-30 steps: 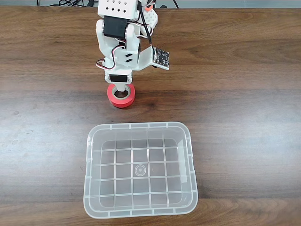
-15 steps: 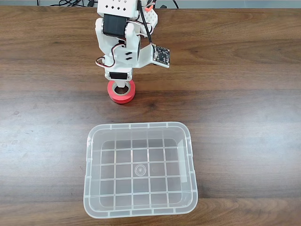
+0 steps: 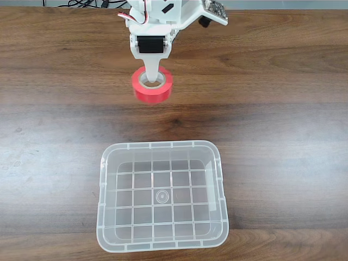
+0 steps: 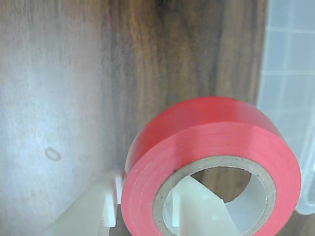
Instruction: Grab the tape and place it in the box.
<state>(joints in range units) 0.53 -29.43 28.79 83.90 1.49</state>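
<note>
- In the fixed view the white arm (image 3: 163, 13) reaches in from the far edge of the desk (image 3: 283, 109), about midway along that edge, with its wrist section pointing toward the near edge.
- A small circuit board (image 3: 215, 6) sticks out to the right of the arm in the fixed view, tilted, close to the far edge.
- The gripper (image 3: 151, 78) pinches the tape (image 3: 153, 90): 1 white finger runs down through the cardboard core, and in the wrist view a second white finger (image 4: 93, 211) sits outside the roll's left wall, so the wall of the roll is clamped between the 2.
- In the wrist view the inner finger (image 4: 206, 216) shows through the grey-beige core of the tape (image 4: 197, 142).
- The tape looks slightly blurred in the fixed view and appears to be raised off the wood; its hole faces up toward the camera.
- The tape is over the far half of the desk, well apart from the box (image 3: 163, 149), on the far side of the box's far rim and a little left of its centre line.
- The box stands at the near edge of the desk, its grid-patterned bottom bare.
- In the wrist view the box (image 4: 290, 59) shows along the right side, beyond the tape.
</note>
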